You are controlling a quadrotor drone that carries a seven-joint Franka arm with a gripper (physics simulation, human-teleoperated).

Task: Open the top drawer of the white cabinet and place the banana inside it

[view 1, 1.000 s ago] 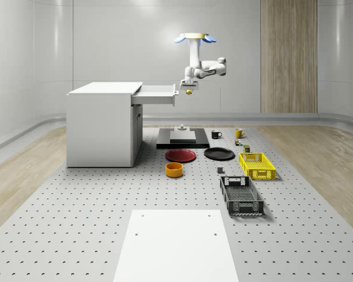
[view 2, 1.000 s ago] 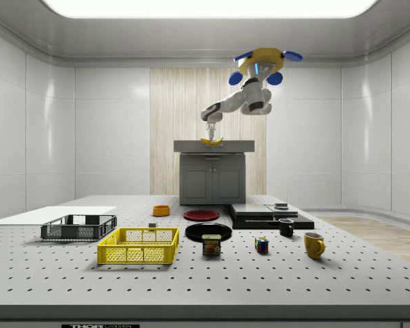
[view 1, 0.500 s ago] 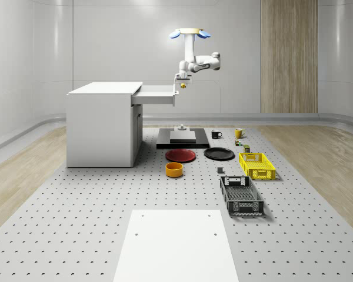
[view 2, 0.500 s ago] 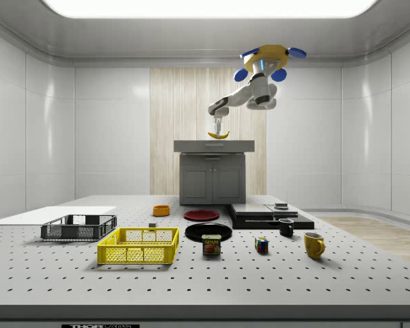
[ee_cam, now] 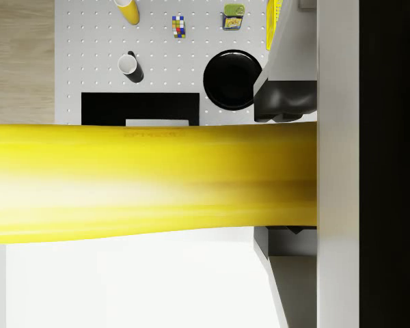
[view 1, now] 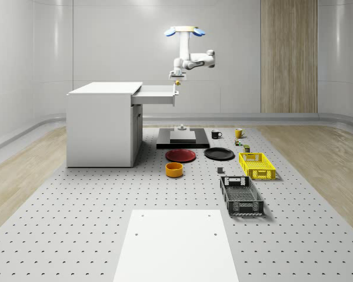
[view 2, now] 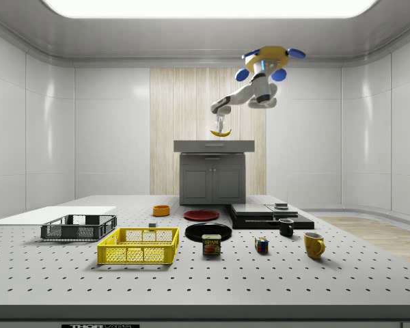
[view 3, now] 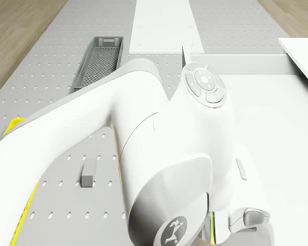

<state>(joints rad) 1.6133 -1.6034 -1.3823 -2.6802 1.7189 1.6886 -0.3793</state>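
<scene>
- The drone (view 1: 185, 31) hovers high in the room, above and just past the front end of the pulled-out top drawer (view 1: 157, 94) of the white cabinet (view 1: 103, 124).
- Its arm (view 1: 194, 59) bends back toward the cabinet, and the end effector (view 1: 176, 77) hangs pointing down over the drawer's front edge.
- The end effector is closed on the banana (view 2: 221, 133), which lies level between the fingers, clear above the cabinet top in the side view.
- From the wrist view the banana (ee_cam: 150, 181) stretches straight across, with the pale drawer floor beneath it and the end effector's grey body just beside one end.
- The drawer stands open, its tray sticking out toward the whole-scene view's right.
- Down on the bench (view 1: 76, 217) sit a red plate (view 1: 181, 155), a black plate (view 1: 219, 154), an orange bowl (view 1: 174, 170), a yellow basket (view 1: 256, 165) and a dark grey basket (view 1: 241, 195), all well apart from the cabinet's drawer.
- In the drone view, the arm (view 3: 164, 154) looms over the bench, with the grey basket (view 3: 100, 60) beyond it.
</scene>
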